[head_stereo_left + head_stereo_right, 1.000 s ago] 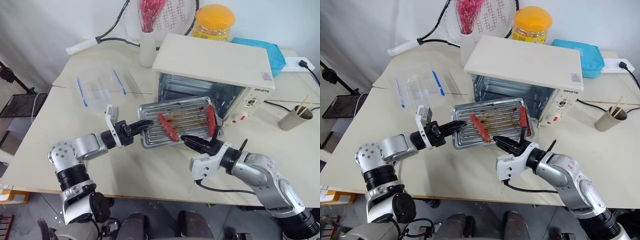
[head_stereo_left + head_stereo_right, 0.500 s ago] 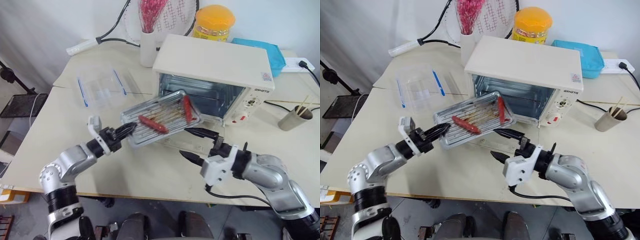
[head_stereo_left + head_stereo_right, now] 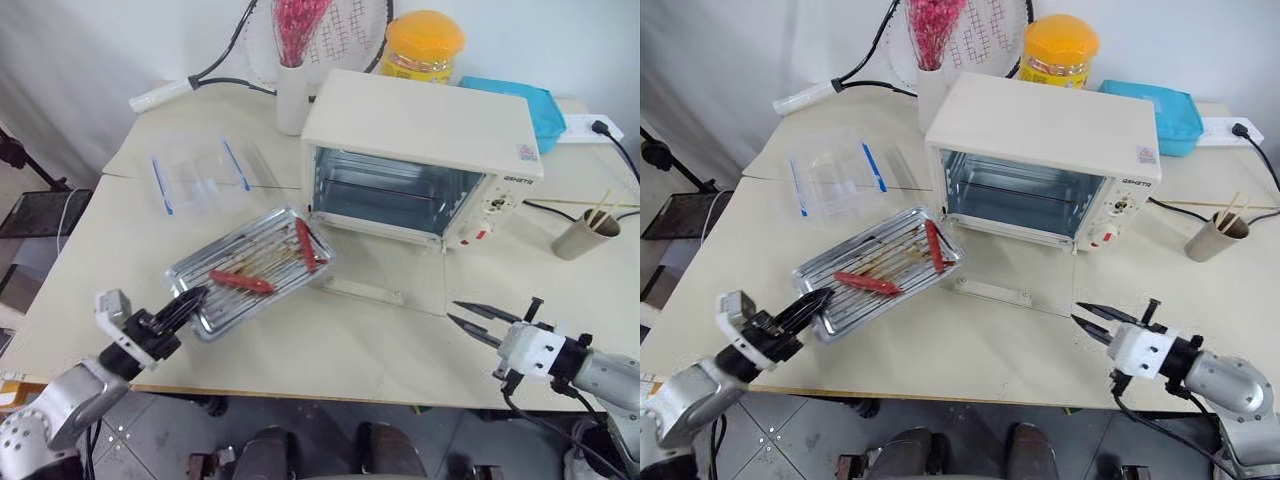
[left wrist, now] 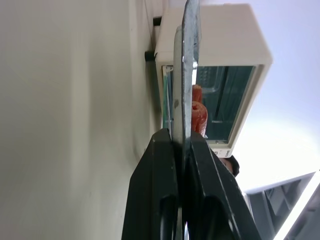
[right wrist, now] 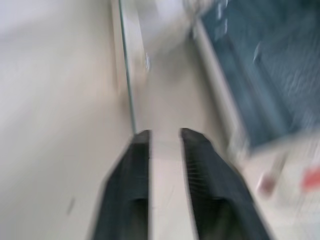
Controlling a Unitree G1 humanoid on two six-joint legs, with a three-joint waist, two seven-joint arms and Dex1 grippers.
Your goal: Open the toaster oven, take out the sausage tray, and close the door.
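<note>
The cream-white toaster oven (image 3: 420, 120) stands at the back of the table with its cavity open. Its glass door (image 3: 385, 272) lies flat on the table, bar handle (image 3: 362, 291) toward me. The silver sausage tray (image 3: 222, 292) is out of the oven, off to its left and tilted, carrying two red sausages (image 3: 240, 281). My left gripper (image 3: 190, 300) is shut on the tray's near corner; in the left wrist view its fingers (image 4: 165, 170) pinch the tray's rim (image 4: 190, 50). My right gripper (image 3: 452, 311) hovers near the front right, fingers a little apart, nothing between them.
A clear plastic container with blue stripes (image 3: 195, 175) lies at the back left. Behind the oven are a white vase of pink flowers (image 3: 290, 95), an orange-lidded jar (image 3: 423, 45) and a blue box (image 3: 520, 95). A paper cup with sticks (image 3: 583, 235) and a cable sit at right.
My right gripper let go of the tray, swung right and narrowed its fingers. My left gripper carried the tray left and toward the table's front edge, away from the oven.
</note>
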